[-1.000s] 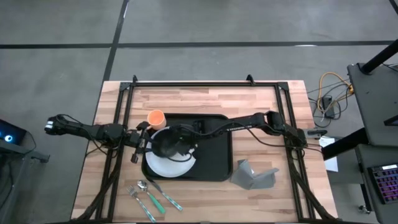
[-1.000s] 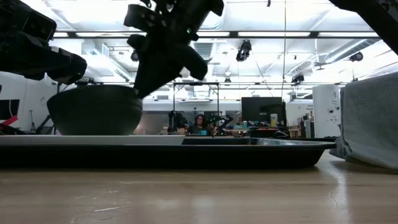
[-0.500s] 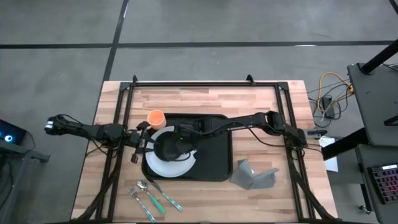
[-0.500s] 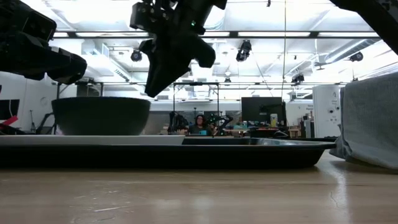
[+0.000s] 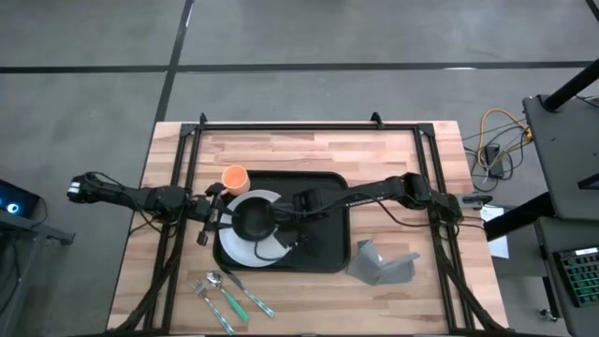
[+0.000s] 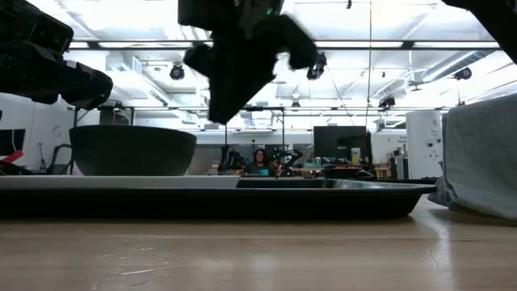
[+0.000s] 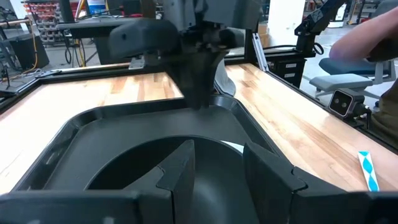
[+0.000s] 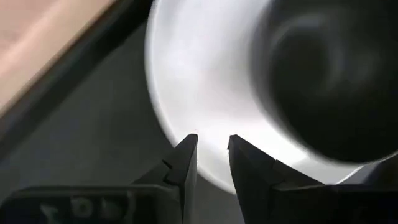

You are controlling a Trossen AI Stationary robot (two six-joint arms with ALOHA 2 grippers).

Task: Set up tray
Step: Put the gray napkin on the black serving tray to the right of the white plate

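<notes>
Right jaws (image 5: pixel 285 221) have backed off the bowl (image 5: pixel 253 218), seemingly slightly parted, empty

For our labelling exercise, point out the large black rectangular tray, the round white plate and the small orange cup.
Large black rectangular tray (image 5: pixel 328 239), high view, bare floor right of the plate.
Round white plate (image 5: pixel 245 252), high view, lower rim area.
Small orange cup (image 5: pixel 234 177), high view, its top.

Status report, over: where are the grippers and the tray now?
Right gripper empty, narrowly open above tray. Left gripper open at tray's left edge. Tray carries white plate with dark bowl. Nothing in the way.
</notes>
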